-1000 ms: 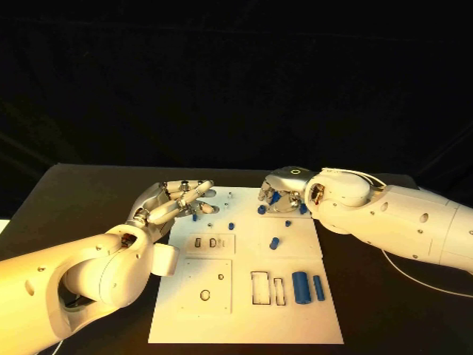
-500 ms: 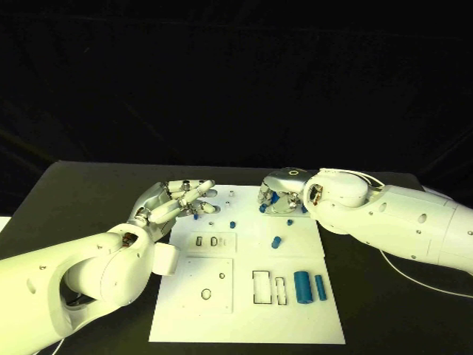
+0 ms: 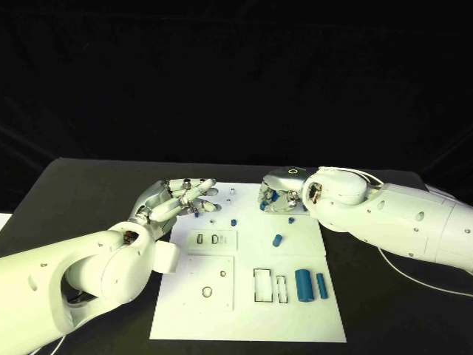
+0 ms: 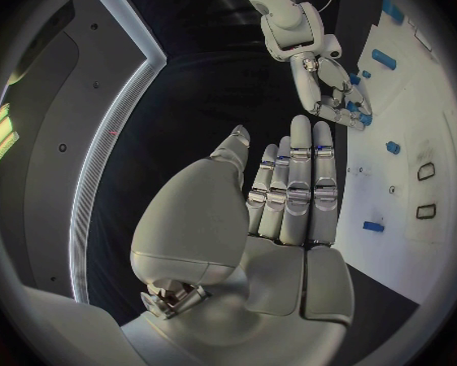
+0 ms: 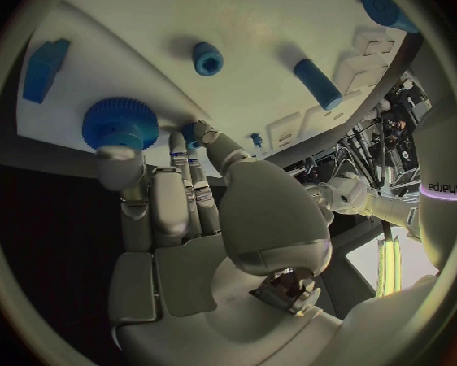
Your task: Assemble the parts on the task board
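Note:
The white task board (image 3: pixel 247 310) lies mid-table with blue parts on it: two long pegs (image 3: pixel 301 283) near its right edge, a short one (image 3: pixel 277 239) and a small one (image 3: pixel 233 221). My left hand (image 3: pixel 183 198) hovers over the board's far left corner with fingers straight and nothing in it (image 4: pixel 289 195). My right hand (image 3: pixel 281 196) reaches down at the far right corner. Its fingertips (image 5: pixel 122 150) touch a blue knurled round part (image 5: pixel 119 122). A bit of blue shows between thumb and finger; whether it is pinched is unclear.
Empty slots and holes (image 3: pixel 267 287) mark the board's near half. Beside the right hand lie a small blue cylinder (image 5: pixel 207 58), a blue peg (image 5: pixel 318 83) and a blue block (image 5: pixel 45 69). Black table (image 3: pixel 87 192) surrounds the board.

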